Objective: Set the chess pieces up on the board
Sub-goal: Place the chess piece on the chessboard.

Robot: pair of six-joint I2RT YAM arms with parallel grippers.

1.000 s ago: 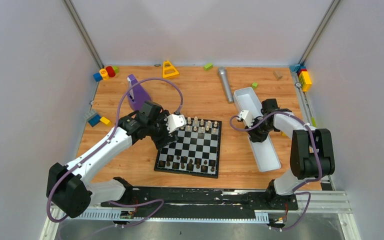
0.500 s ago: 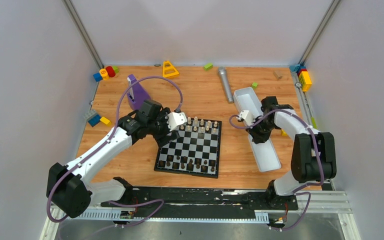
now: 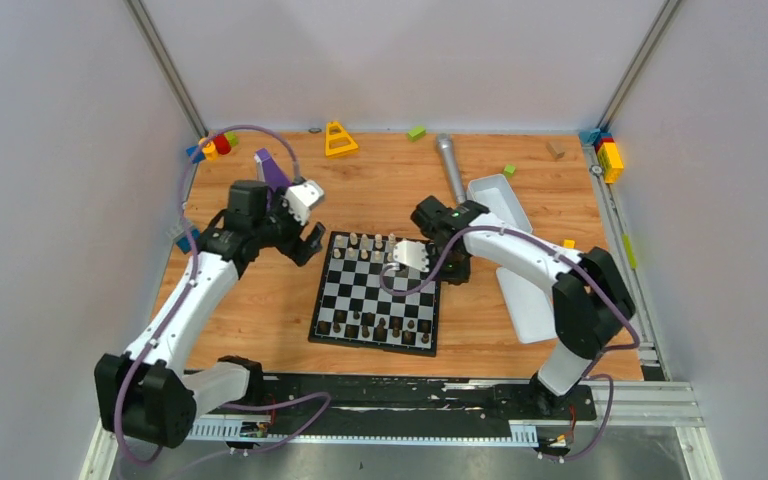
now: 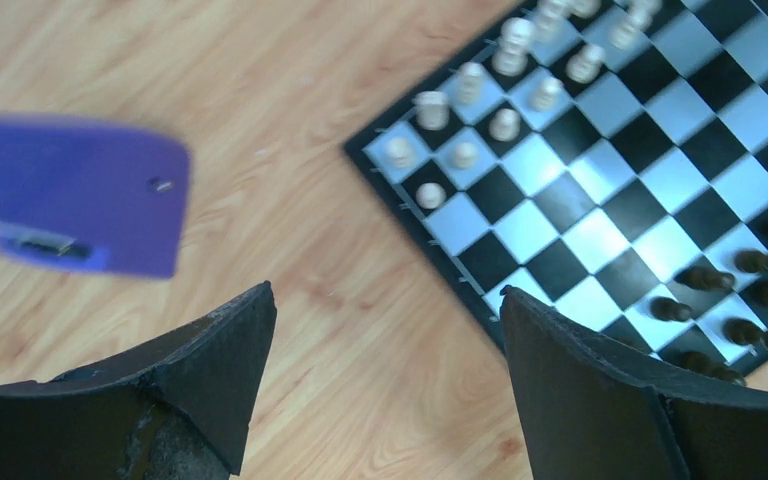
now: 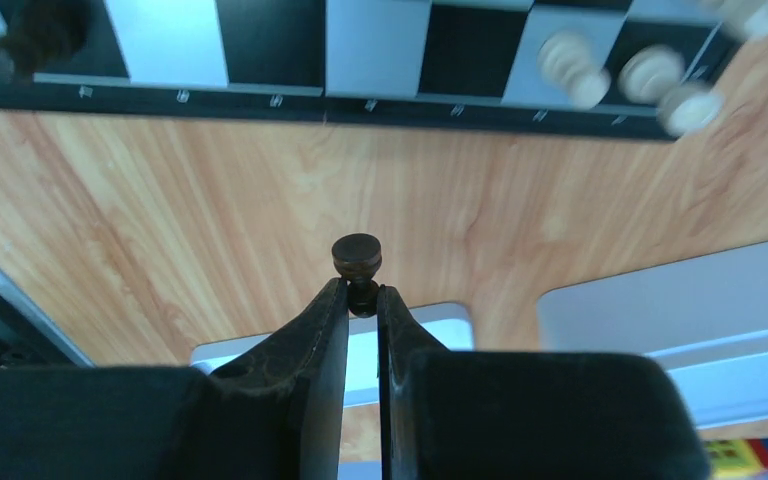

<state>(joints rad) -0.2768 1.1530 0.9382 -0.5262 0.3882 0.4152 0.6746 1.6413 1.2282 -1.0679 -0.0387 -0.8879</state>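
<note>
Top external view, entry for this moment.

Item, right claw [image 5: 362, 295]: a second earlier I had it over the white tray [image 3: 526, 300] on the right. It had since swung left and hung above the strip of wooden table [image 3: 260, 300] between that tray and the right edge of the board [image 3: 375, 290]. It was clamped shut on one dark piece [image 5: 357, 257], pinched by its head end, with the round base sticking out beyond the fingertips.

Item, left claw [image 4: 385, 300]: a second earlier it hovered at the far left corner of the board. It had since pulled back to the left, off the board, and stood over bare wood beside the purple object [image 4: 70, 195]. Its jaws stood wide apart with nothing between them.

Item, cream pieces [image 3: 375, 243]: they were standing on the two far rows of the board. The far left corner looked filled in the left wrist view.

Item, dark pieces [image 3: 380, 325]: they were ranged along the two near rows. I could not count the gaps from these views.

Reading: I judged that the left arm had finished its placement and cleared the way, and that the right arm was bringing a fresh dark piece from the tray. That piece belonged on the near rows, so I would need to carry it inward and nearer, and keep it high enough to pass over the pieces already standing.
</note>
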